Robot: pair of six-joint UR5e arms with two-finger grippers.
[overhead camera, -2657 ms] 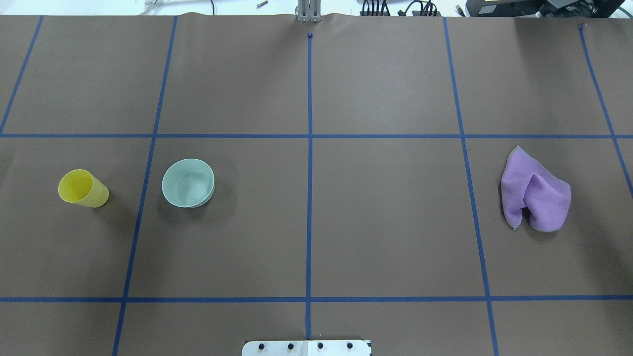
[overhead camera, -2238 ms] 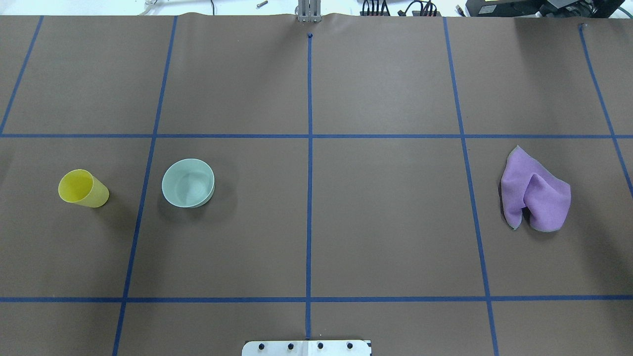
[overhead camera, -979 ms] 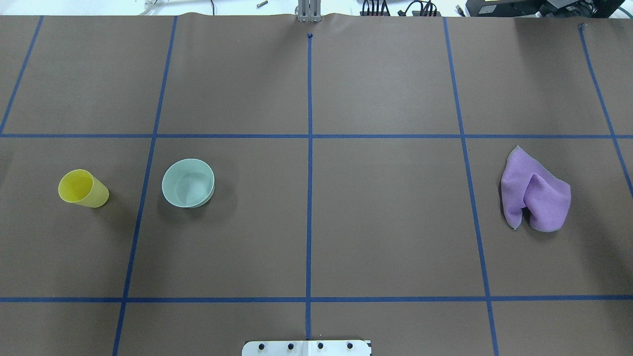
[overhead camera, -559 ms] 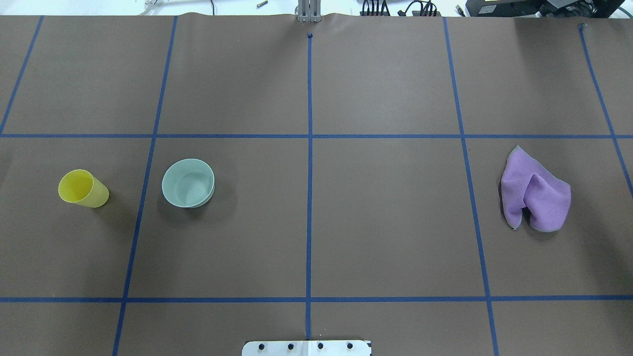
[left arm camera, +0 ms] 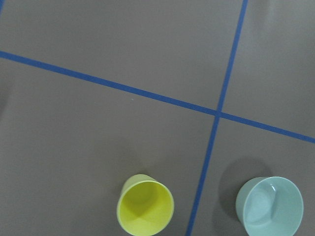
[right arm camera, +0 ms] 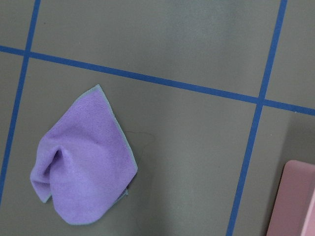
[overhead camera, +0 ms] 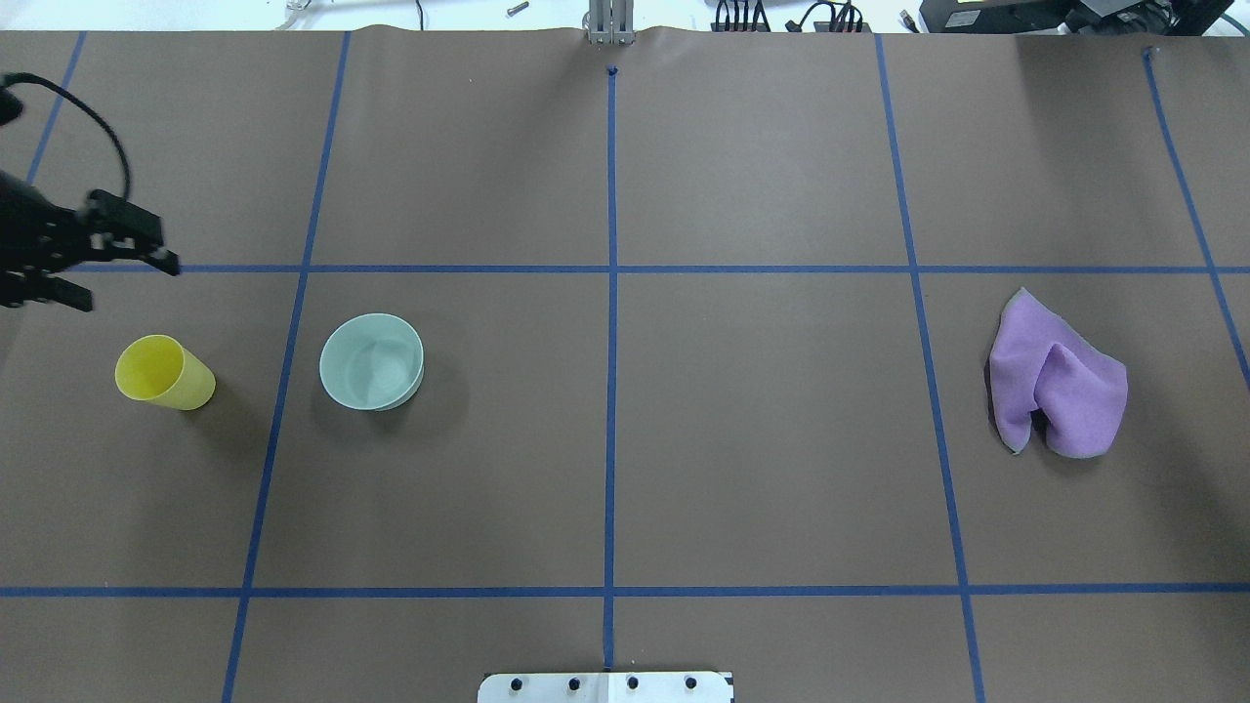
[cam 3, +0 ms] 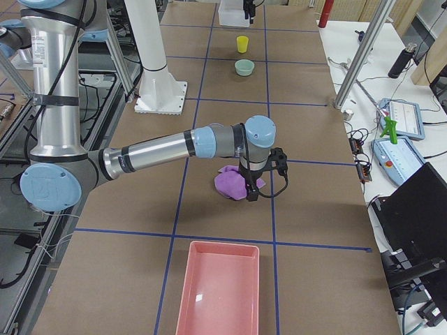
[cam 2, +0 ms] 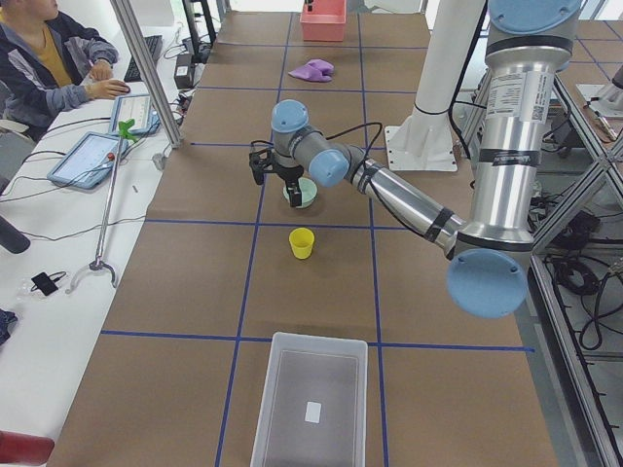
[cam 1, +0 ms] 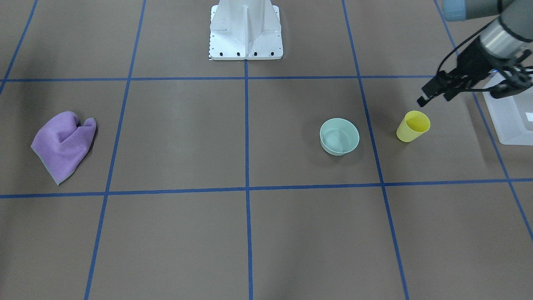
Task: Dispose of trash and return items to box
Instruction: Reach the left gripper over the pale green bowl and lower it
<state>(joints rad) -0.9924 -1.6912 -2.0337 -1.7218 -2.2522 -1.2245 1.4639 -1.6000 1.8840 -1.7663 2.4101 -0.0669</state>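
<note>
The mint-green bowl point(overhead camera: 371, 360) stands upright on the brown table, also in the front view point(cam 1: 339, 136) and the left wrist view point(left arm camera: 269, 206). A yellow cup point(overhead camera: 163, 372) stands to its left. The frosted box point(cam 2: 311, 399) sits at the table's left end, partly seen in the front view point(cam 1: 510, 121). My left gripper point(overhead camera: 127, 283) is open and empty, raised just beyond the cup; it also shows in the front view point(cam 1: 434, 98). My right gripper point(cam 3: 253, 190) hangs over a purple cloth point(overhead camera: 1058, 376); it is open.
A pink tray point(cam 3: 218, 286) lies at the table's right end, its corner in the right wrist view point(right arm camera: 295, 196). Blue tape lines grid the table. The robot's base plate point(cam 1: 245, 29) is at the robot's edge. An operator point(cam 2: 49, 58) sits beyond the far side.
My left gripper has come into the overhead view from the left edge, beyond the yellow cup. The bowl, cup and cloth have not moved.
</note>
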